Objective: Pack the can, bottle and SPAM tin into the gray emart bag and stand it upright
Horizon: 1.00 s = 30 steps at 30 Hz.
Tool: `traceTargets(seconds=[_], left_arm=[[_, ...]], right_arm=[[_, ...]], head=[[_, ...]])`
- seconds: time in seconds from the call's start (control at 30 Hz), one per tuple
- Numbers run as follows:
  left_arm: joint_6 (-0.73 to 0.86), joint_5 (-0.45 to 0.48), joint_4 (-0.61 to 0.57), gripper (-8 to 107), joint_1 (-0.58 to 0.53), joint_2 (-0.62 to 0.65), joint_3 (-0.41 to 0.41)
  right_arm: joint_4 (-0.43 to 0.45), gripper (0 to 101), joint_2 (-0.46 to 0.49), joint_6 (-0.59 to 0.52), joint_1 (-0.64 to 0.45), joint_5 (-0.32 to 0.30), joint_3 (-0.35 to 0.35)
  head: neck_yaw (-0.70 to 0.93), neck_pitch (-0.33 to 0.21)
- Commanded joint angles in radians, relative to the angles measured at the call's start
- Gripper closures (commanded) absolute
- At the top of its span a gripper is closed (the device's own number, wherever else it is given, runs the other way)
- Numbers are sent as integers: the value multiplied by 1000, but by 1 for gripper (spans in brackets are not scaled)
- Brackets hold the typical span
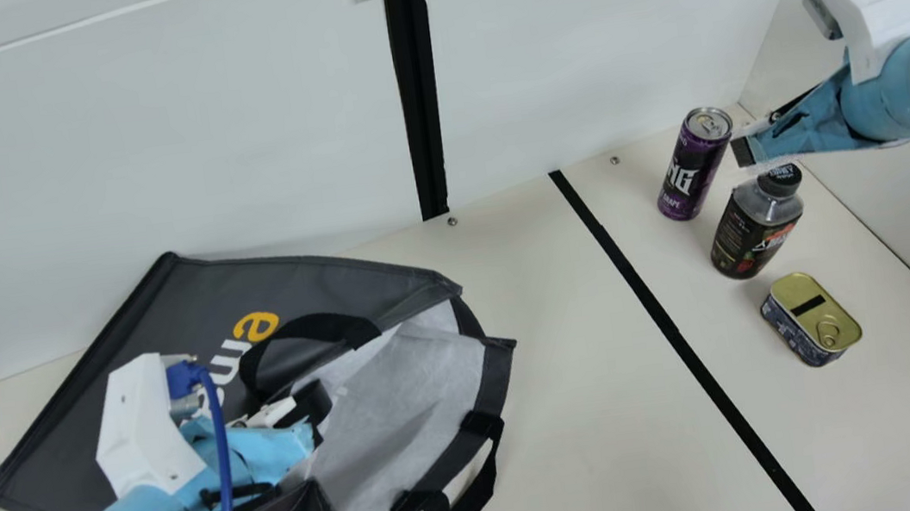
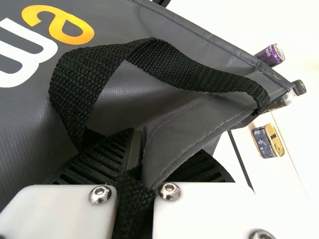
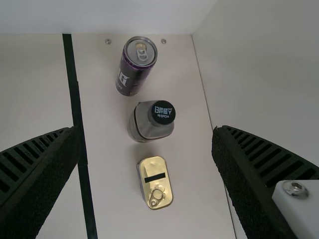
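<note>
At right in the main view, the upright bottle [image 1: 752,232] stands below my right gripper [image 1: 743,151], the nearer one. Left wrist view: my left gripper [image 2: 144,149] pinches the bag [image 2: 30,124]. Right wrist view: my empty fingers [image 3: 254,184] spread wide above the bottle.

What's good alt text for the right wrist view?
Purple can, black-capped bottle and gold-topped tin sit in a rough line on the cream table, seen from above. The right end effector is open, aimed toward them.
</note>
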<state>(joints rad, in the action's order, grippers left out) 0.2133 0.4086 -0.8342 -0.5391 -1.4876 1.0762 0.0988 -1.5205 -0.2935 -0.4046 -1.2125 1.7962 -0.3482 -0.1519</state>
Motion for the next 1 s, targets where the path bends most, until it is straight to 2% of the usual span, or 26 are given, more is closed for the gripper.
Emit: traceTargets(seconds=[0.0, 0.43, 0.97], left_arm=[[0, 0, 0, 107, 0, 0, 0], [0, 0, 0, 107, 0, 0, 0], [0, 0, 0, 107, 0, 0, 0]], right_arm=[[-4, 6, -23, 2, -4, -6, 16], [-65, 6, -180, 16, -35, -8, 108], [-125, 6, -382, 15, -48, -8, 256]], head=[[-1, -23], [-1, -23], [-1, -23]])
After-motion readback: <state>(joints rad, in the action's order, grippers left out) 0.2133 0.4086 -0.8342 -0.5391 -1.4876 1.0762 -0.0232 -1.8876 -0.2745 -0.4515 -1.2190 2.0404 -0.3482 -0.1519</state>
